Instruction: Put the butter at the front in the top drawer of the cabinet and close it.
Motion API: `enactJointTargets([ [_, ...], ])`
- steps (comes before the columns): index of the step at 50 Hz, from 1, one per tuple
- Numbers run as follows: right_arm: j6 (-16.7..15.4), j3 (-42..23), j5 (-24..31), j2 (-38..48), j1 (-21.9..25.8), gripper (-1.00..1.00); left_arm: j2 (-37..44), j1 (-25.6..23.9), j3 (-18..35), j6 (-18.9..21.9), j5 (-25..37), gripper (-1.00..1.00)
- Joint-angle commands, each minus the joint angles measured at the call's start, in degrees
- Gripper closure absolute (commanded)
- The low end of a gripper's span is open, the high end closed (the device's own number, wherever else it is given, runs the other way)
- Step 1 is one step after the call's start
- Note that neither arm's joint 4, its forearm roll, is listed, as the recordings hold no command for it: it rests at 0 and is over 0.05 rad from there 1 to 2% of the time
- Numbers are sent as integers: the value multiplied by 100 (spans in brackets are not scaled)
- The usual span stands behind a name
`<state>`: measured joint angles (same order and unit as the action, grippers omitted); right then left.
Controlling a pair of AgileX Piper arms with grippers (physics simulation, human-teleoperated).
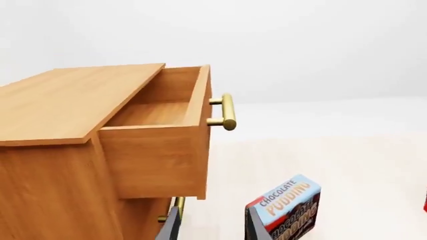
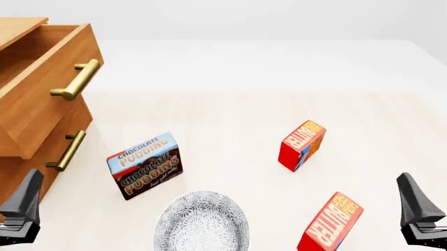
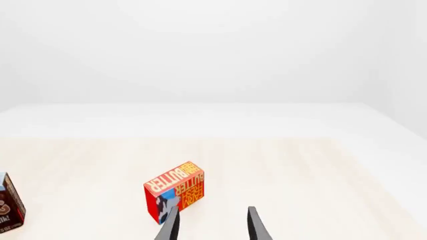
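From the left wrist view, the top drawer of the cabinet stands pulled well out, its brass handle side-on and its inside bare as far as I can see. The lower drawer's handle peeks out beneath. The left gripper shows two dark fingertips set apart, with nothing between them, and the Chocolate Pudding box stands just beyond on the desk. So opening looks done; the pick comes next, I judge.

In the front view, two butter boxes stand on end at the right half of the desk. The butter nearest the camera is the one at the front, I take it; the other butter box sits farther back, well apart from it. A grey patterned plate lies between the front butter and the pudding box. The right gripper hangs just beside the front butter, to its right. Only one finger of each gripper shows here.

The right wrist view looks past that gripper's two fingers, spread moderately and empty, toward a butter box standing beyond them; which of the two it is I cannot tell for sure.

To do this well, I would line the right gripper over the nearer box, straddle its narrow sides squarely, and close gently so it does not topple toward the plate.
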<state>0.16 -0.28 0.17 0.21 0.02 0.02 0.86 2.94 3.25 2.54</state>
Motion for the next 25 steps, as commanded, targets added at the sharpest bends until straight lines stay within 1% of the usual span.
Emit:
enactJointTargets([
  [1, -2, 3, 0, -5, 1, -100, 0, 71, 455, 372, 431, -100],
  [3, -1, 2, 1, -6, 0, -100, 0, 22, 564, 354, 543, -100],
  [6, -1, 1, 4, -7, 1, -100, 1, 61, 821, 444, 930, -100],
  [7, -1, 1, 5, -8, 1, -100, 2, -6, 911, 446, 1059, -100],
  [8, -1, 0, 6, -8, 1, -100, 3, 53, 1053, 405, 1242, -100],
  [9, -1, -1, 7, -8, 1, -100, 6, 8, 1143, 337, 1384, -100],
  [12, -1, -2, 9, -9, 1, -100, 4, -47, 1305, 346, 1667, -100],
  [17, -1, -3, 10, -9, 1, -100, 56, -107, 1541, 336, 1885, -100],
  [18, -1, -4, 10, -9, 1, -100, 151, -48, 1661, 215, 1995, -100],
  [21, -1, -4, 11, -9, 1, -100, 279, -48, 1807, 170, 2083, -100],
  [23, -1, -4, 11, -9, 1, -100, 479, 92, 1898, 88, 2114, -100],
  [25, -1, -3, 11, -9, 1, -100, 595, 16, 2066, 24, 2174, -100],
])
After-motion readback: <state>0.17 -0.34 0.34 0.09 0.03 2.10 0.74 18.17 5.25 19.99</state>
